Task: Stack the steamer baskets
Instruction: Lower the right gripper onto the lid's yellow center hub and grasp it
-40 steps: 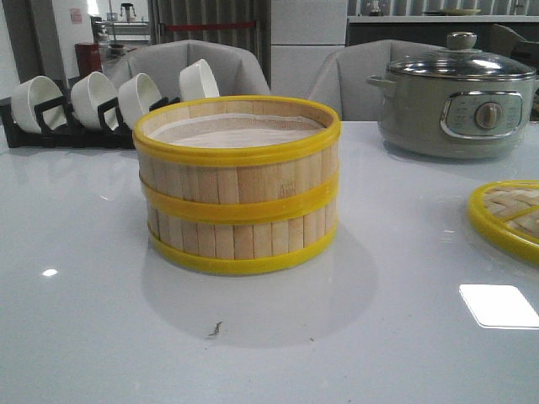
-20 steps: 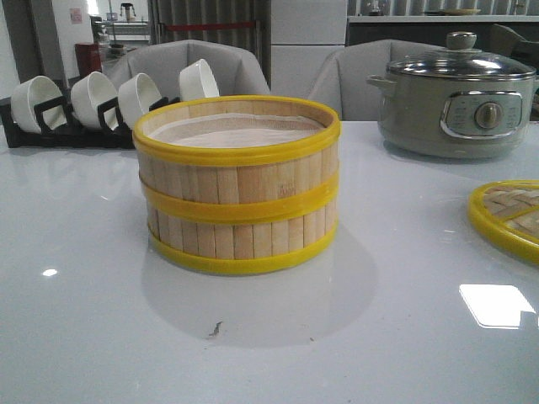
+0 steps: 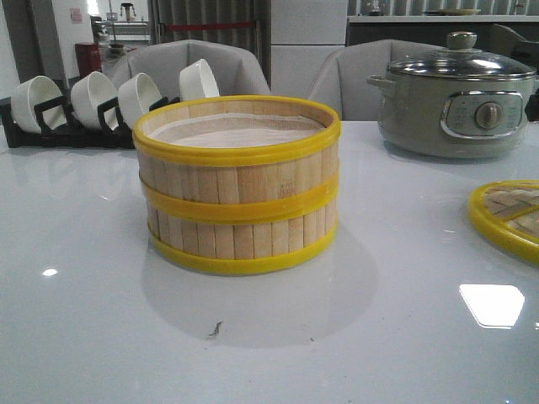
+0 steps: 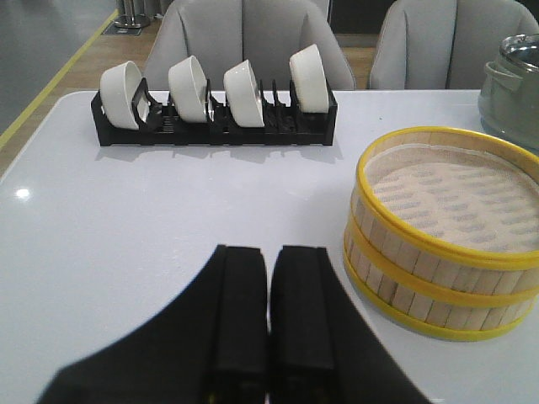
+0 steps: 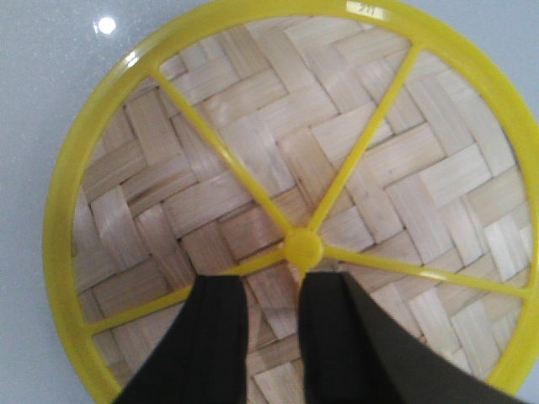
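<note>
On the white surface (image 3: 101, 337) ahead, our steamer baskets (image 3: 237, 183) already sit stacked. Left wrist: left hand (image 4: 269, 316) clenched, empty, beside them. Right wrist: right hand (image 5: 271, 337) released above the woven lid (image 5: 253, 168); grasping its knob (image 5: 303, 249) looks next.

lid (image 3: 508, 217): cut by right edge | cooker (image 4: 511, 77): mostly visible
</note>
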Robot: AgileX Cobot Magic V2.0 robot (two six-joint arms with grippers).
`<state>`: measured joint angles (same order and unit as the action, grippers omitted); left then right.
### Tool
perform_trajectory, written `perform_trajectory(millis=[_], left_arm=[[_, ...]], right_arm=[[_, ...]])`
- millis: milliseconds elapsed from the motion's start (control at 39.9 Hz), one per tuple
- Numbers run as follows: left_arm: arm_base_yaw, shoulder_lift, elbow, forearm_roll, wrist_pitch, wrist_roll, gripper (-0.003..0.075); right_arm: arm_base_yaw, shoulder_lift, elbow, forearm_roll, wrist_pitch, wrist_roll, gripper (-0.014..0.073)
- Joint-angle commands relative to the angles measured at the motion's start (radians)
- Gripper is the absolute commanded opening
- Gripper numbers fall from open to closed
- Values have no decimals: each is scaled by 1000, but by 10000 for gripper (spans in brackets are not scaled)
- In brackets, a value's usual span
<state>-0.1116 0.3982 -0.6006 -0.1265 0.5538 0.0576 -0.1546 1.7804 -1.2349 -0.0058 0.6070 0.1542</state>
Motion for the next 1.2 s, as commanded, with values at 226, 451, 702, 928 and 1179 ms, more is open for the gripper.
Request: perform_trajectory(millis=[226, 451, 702, 928, 1179], left_arm=[[-6, 8, -27, -5, -85, -6, 91], [-6, 8, -27, -5, -85, -6, 91], [-6, 8, -27, -5, -85, -6, 91], [-6, 8, -27, -5, -85, -6, 91], [-6, 8, -27, -5, -85, -6, 91]], right_arm=[[-18, -47, -37, -37, -45, -10, 295], [-18, -14, -48, -38, -46, -10, 295], [-18, 41, -135, -38, 15, -10, 295], [-18, 44, -141, -38, 21, -10, 295], [-17, 51, -141, -30, 35, -10, 295]])
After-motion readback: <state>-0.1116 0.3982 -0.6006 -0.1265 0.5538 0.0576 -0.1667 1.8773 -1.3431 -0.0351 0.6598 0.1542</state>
